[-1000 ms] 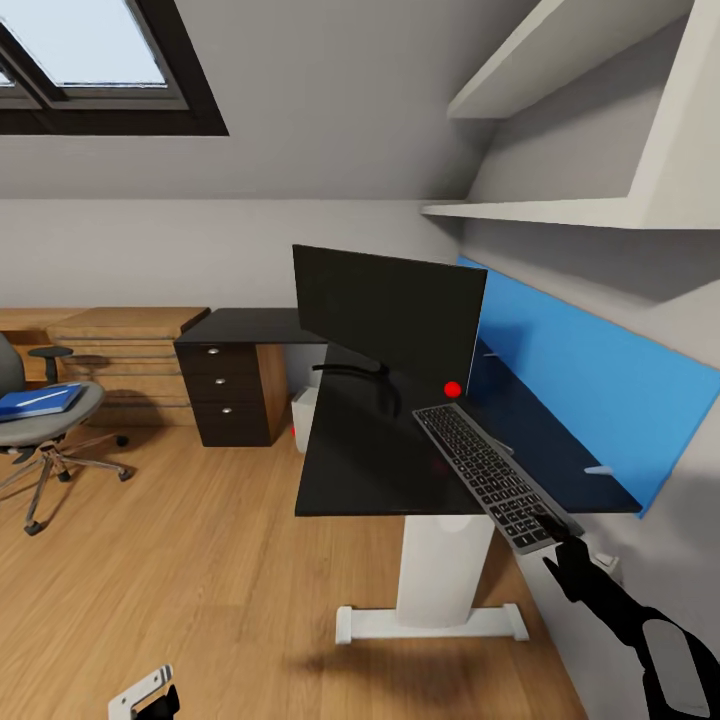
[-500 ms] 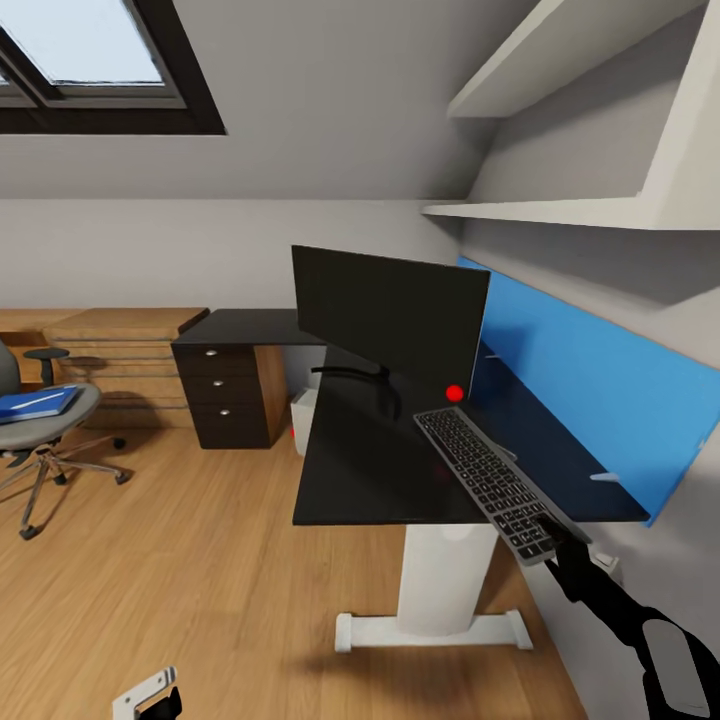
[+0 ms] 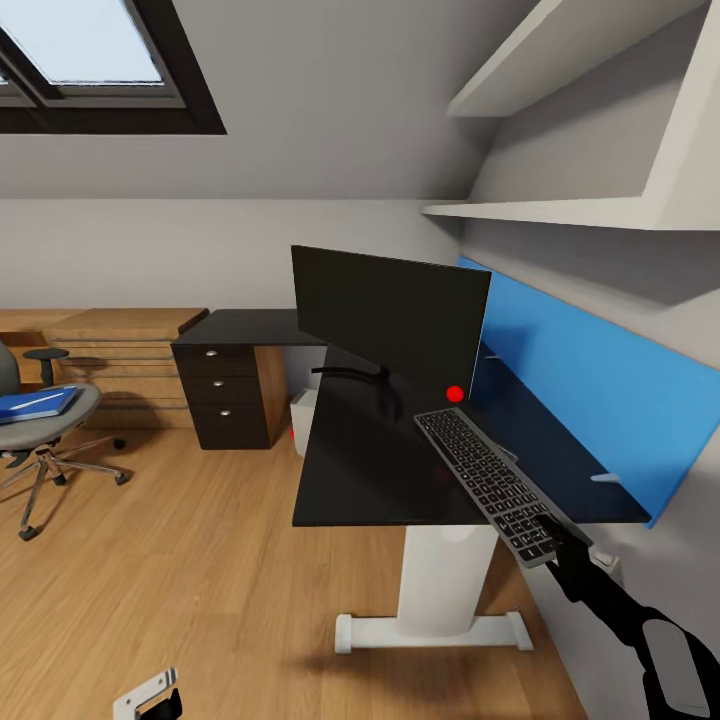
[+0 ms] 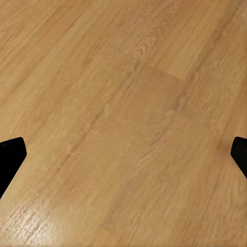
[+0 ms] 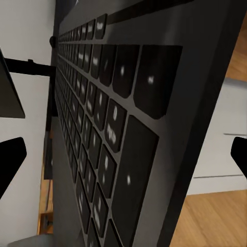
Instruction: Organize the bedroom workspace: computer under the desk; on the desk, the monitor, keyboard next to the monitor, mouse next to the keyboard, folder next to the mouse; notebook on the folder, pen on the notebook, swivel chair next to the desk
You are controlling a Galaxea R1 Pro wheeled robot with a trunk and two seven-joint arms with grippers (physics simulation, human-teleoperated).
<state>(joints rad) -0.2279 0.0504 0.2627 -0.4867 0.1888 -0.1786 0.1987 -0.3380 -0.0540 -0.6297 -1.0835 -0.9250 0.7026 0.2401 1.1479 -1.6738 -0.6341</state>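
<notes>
Keyboard (image 3: 490, 474) lying slanted on desk (image 3: 360, 470) beside monitor (image 3: 388, 315), near end overhanging, right gripper (image 3: 556, 538) open around it; left gripper (image 4: 123, 154) spread over floor (image 4: 123, 103).

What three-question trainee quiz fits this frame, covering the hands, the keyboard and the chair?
1. True or false: the keyboard lies flat and fully on the desk.
2. What lies on the swivel chair seat? A) blue folder B) monitor C) mouse
3. Fill in: the left hand looks down at the wooden ____.

Key:
1. False: the right hand is open at its near end, which overhangs the desk edge.
2. A: the blue folder.
3. floor.
</notes>
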